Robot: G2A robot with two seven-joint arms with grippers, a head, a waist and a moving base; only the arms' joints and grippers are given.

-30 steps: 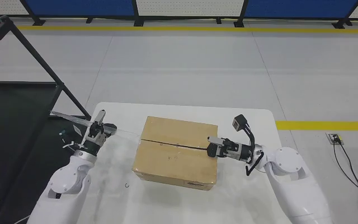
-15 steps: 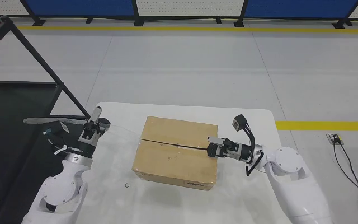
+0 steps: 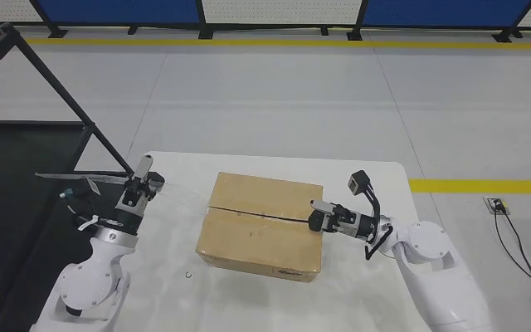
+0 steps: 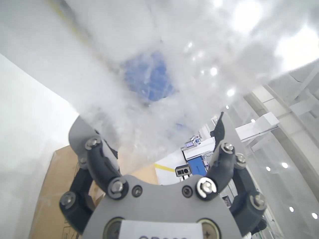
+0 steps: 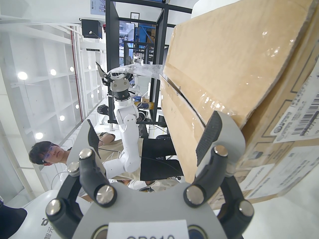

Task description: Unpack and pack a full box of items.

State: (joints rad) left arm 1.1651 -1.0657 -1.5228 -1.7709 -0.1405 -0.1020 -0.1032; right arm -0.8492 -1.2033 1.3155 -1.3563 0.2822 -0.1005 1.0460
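Brown cardboard box sits mid on the white table, flaps closed. Right gripper is at the box's right end by the seam, fingers apart. Left gripper is beside the box's left end, fingers also apart. A clear crinkled tape strip runs from the box over one finger.

Your left gripper tilts upward, jaws spread wide; your right gripper reaches inward, jaws likewise apart.

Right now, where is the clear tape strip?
In the top view the clear tape strip runs from the cardboard box's left end past the left tool, beyond the table's left edge.
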